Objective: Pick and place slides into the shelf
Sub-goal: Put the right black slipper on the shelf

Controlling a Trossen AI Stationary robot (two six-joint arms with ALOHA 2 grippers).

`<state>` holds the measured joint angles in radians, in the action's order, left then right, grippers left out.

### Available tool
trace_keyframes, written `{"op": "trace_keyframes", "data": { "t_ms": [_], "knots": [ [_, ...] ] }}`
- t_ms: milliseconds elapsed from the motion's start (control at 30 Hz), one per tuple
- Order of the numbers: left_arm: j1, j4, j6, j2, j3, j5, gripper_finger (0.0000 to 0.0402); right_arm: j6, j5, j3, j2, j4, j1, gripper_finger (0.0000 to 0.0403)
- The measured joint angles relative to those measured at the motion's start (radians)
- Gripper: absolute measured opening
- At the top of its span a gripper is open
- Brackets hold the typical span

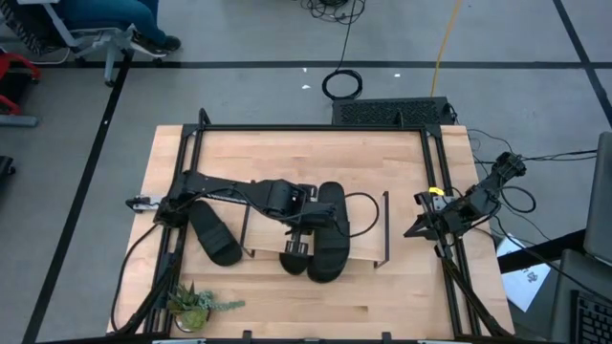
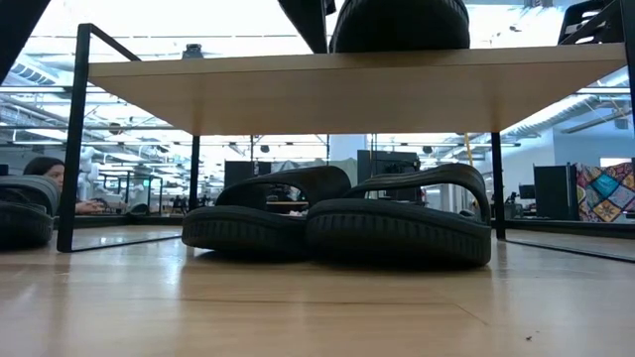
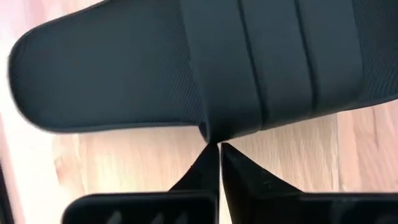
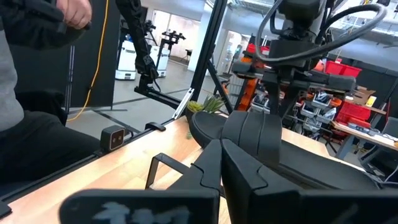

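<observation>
My left gripper (image 1: 308, 222) (image 3: 219, 146) reaches over the shelf (image 1: 365, 247) (image 2: 347, 91), shut at the strap of a black slide (image 1: 331, 208) (image 3: 124, 74) (image 2: 397, 25) whose sole lies on the light plank top. Two more slides (image 2: 248, 223) (image 2: 402, 223) rest side by side on the table under the plank. A fourth slide (image 1: 212, 234) (image 2: 25, 210) lies on the table to the left of the shelf. My right gripper (image 1: 413, 229) (image 4: 221, 163) waits shut at the table's right edge, touching nothing. My left gripper pinches the side edge of the slide's ribbed strap (image 3: 211, 132) between its two fingertips (image 3: 239, 163), only at their free ends. It comes from above, pointing down. The slide lies flat with its sole on the shelf's plank top.
A small potted plant (image 1: 191, 306) stands at the table's near left corner. Black frame rails (image 1: 435, 182) run along the table's sides. A person sits beyond the table (image 4: 31, 124), another shows far off (image 2: 45, 169). Bare plank lies right of the top slide.
</observation>
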<state>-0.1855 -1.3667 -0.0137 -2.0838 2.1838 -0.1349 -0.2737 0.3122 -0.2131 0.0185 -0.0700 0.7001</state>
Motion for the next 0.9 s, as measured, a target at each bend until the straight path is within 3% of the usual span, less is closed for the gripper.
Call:
{"op": "trace_keyframes", "data": {
  "t_ms": [200, 900],
  "knots": [
    [0.004, 0.002, 0.059, 0.000, 0.000, 0.023, 0.0004, 0.000, 0.000, 0.000, 0.000, 0.000, 0.000, 0.0000],
    [0.029, 0.160, 0.019, -0.011, -0.078, 0.084, 0.0000, 0.000, 0.000, 0.001, 0.000, 0.003, 0.000, 0.0000]
  ]
}}
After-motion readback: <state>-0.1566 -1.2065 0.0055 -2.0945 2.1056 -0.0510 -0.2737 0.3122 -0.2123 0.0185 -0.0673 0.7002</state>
